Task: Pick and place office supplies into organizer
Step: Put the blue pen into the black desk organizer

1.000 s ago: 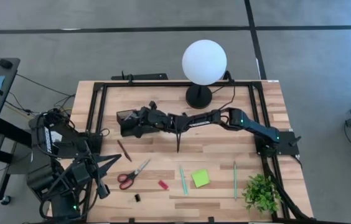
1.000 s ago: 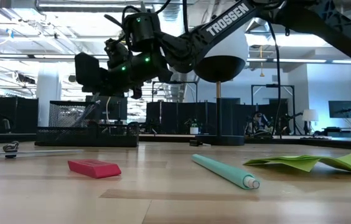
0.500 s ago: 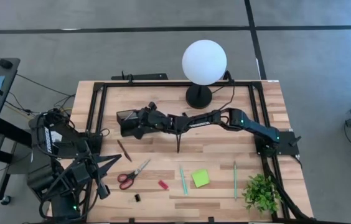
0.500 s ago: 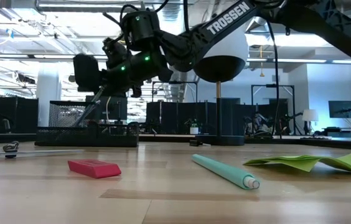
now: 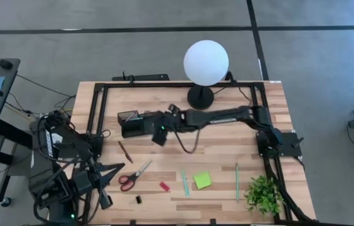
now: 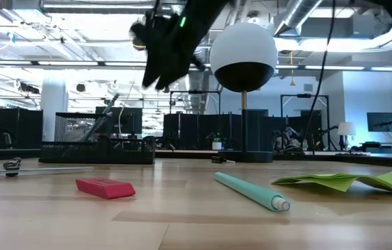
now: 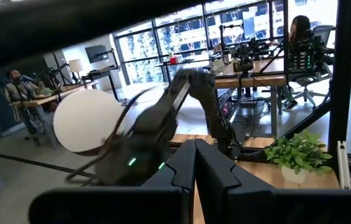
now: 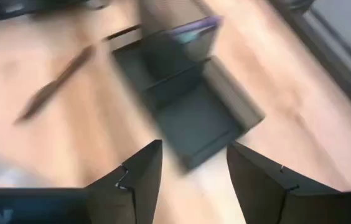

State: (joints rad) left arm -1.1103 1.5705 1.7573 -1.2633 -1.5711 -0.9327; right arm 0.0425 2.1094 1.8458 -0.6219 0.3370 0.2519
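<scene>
The black organizer (image 5: pixel 133 123) stands at the table's far left; it also shows in the low view (image 6: pixel 99 142). A thin pen (image 6: pixel 110 111) leans up out of its mesh cup. My right gripper (image 5: pixel 155 133) hangs open just right of the organizer and above it, tipped downward, with nothing between its fingers (image 8: pixel 191 162). On the wood lie a brown pen (image 5: pixel 125 152), red-handled scissors (image 5: pixel 133 176), a red piece (image 5: pixel 164 186), a teal pen (image 5: pixel 184 182), a lime sticky-note pad (image 5: pixel 202 180), a green pen (image 5: pixel 237 182) and a black clip (image 5: pixel 138 199). My left gripper (image 5: pixel 105 199) waits shut off the table's near-left corner.
A white globe lamp (image 5: pixel 206 61) on a round black base (image 5: pixel 200 97) stands behind the right arm. A small leafy plant (image 5: pixel 263 194) sits at the near right corner. A black frame (image 5: pixel 98 113) runs around the table's edge. Bare wood lies between the organizer and the loose supplies.
My right gripper has lifted off the organizer and drawn back toward the table's right, tipping its fingers downward; the arm has bent more. The pen stays leaning in the organizer. My left arm's wrist has swung a little toward the near edge.
</scene>
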